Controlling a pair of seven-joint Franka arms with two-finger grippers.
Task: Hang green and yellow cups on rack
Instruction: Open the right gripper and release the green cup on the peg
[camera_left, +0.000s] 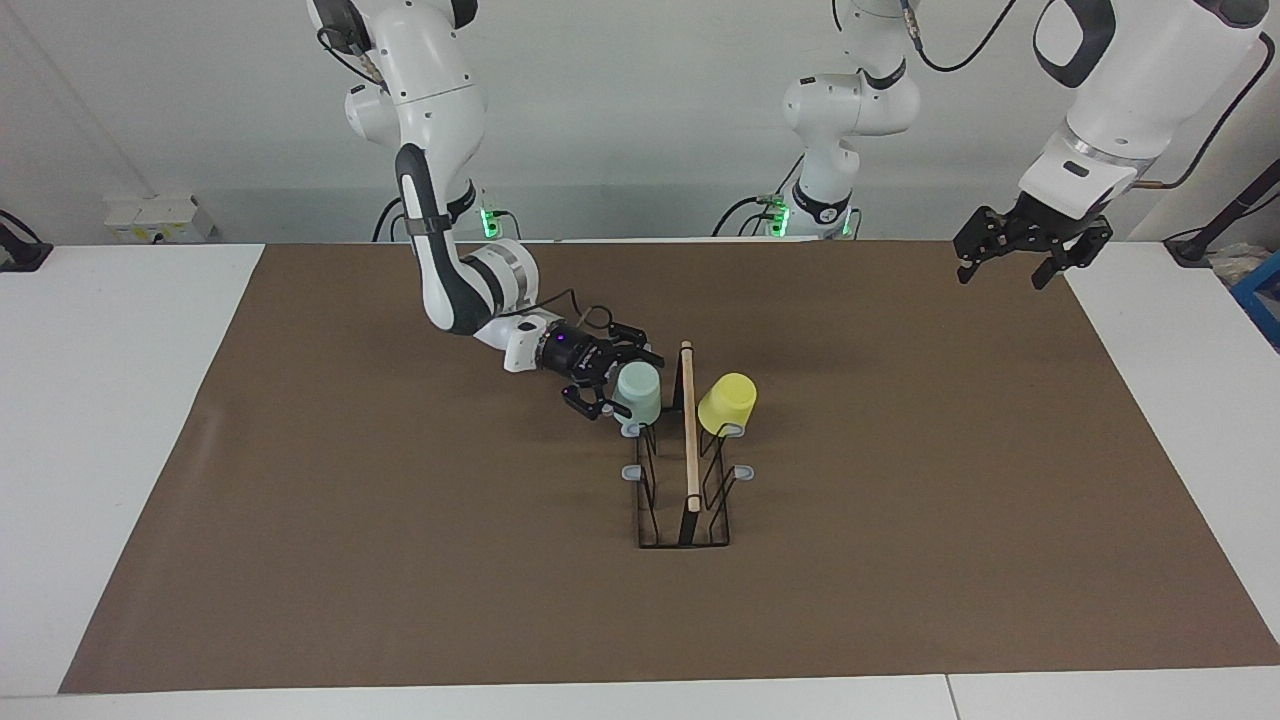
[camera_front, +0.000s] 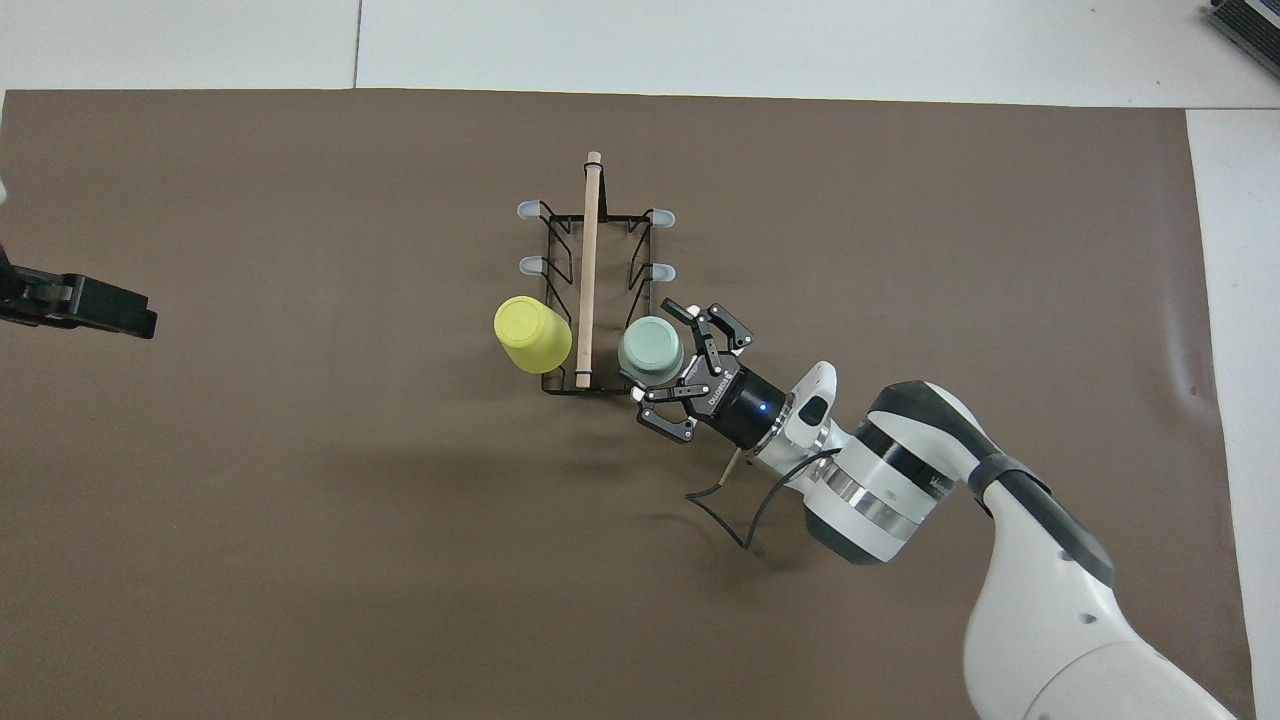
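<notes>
Both cups are sitting upside down on the rack: green cup, yellow cup. The right tool is gaping, released, beside green; the left tool is hanging open.

The rack is a narrow black wire frame with a light wooden bar along its top and grey-tipped pegs on both sides. The green cup is pale mint, inverted and tilted on the peg nearest the robots on the right arm's side, directly between the spread fingers of the right gripper. The yellow cup is bright, inverted and tilted on the matching peg across the bar, clear of that gripper.
</notes>
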